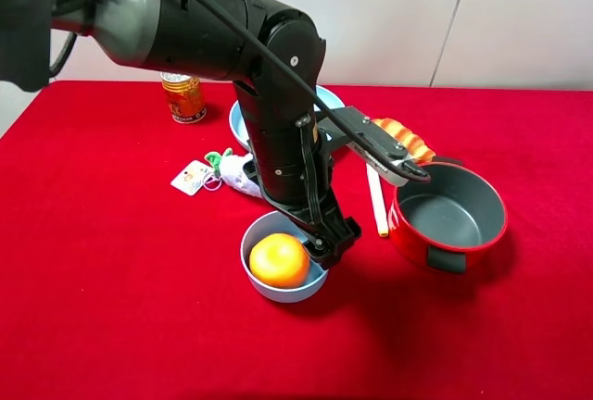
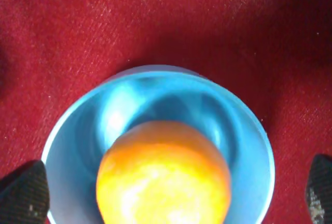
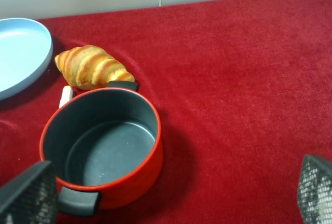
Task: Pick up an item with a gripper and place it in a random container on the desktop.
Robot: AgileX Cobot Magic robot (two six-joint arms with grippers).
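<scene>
The orange fruit [image 1: 278, 260] lies in the small deep light-blue bowl [image 1: 252, 236] on the red desktop [image 1: 111, 270], near the middle front. My left gripper [image 1: 326, 243] hangs just above the bowl's right rim at the end of the bulky black arm. In the left wrist view the fruit [image 2: 163, 175] sits inside the bowl [image 2: 249, 130], and the left gripper [image 2: 171, 193] is open, its fingertips [image 2: 23, 190] wide apart outside the rim and not touching the fruit. My right gripper [image 3: 171, 190] is open and empty, and does not show in the exterior view.
A red pot [image 1: 449, 215] with a grey inside stands right of the bowl. A croissant [image 1: 405, 139] and a white stick [image 1: 378, 201] lie beside it. A wide light-blue plate [image 1: 329, 99], a plush toy [image 1: 236, 173] with a tag, and an orange jar [image 1: 183, 97] sit behind.
</scene>
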